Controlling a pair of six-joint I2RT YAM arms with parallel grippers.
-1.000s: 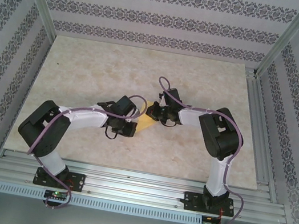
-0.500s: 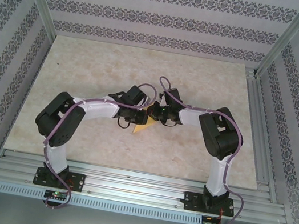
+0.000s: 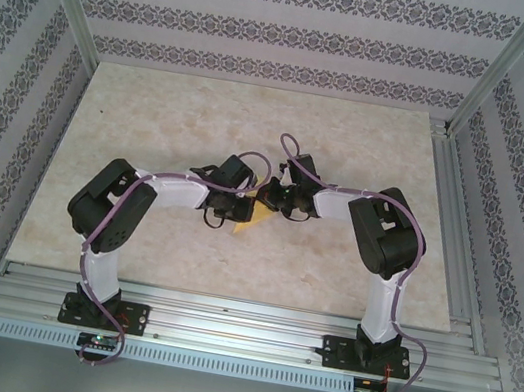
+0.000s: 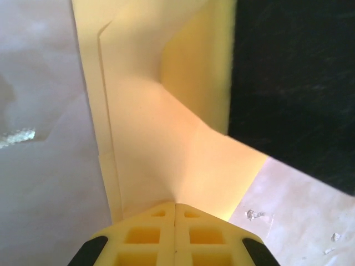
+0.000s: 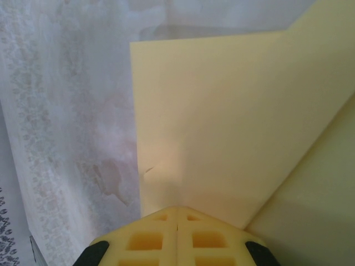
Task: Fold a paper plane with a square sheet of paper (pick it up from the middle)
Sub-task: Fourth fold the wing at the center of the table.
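**Both grippers pinched one folded sheet of paper [image 3: 254,217] at mid-table**

From above, the left arm [image 3: 167,189] reached in from its base towards the middle of the marbled table [image 3: 154,116]. The left gripper [image 3: 243,203] ended beside a small yellow wedge, the only part of the sheet that the overhead camera caught. Just right of it, the right gripper [image 3: 268,197] faced the left one, so close that the two nearly touched. The right arm [image 3: 386,238] bent back behind it to its base. That view hid both sets of fingers and any crease in the paper.

The left wrist camera supplied these. The left gripper [image 4: 175,213] had its yellow fingers pressed together on the sheet's [image 4: 150,144] near edge, and folds fanned out from the tips. Down the left side ran a narrow doubled strip with a straight edge. Farther off, a flap stood up steeply against a black mass [image 4: 294,83] too close to name. Bare table lay to either side.

The right wrist camera showed the right gripper [image 5: 177,216] likewise closed on the paper [image 5: 222,122]. Here the sheet was a broad, flat, pale yellow face with a square upper-left corner. A small nick marked its left edge, and one diagonal fold crossed the lower right. No print showed on either face.
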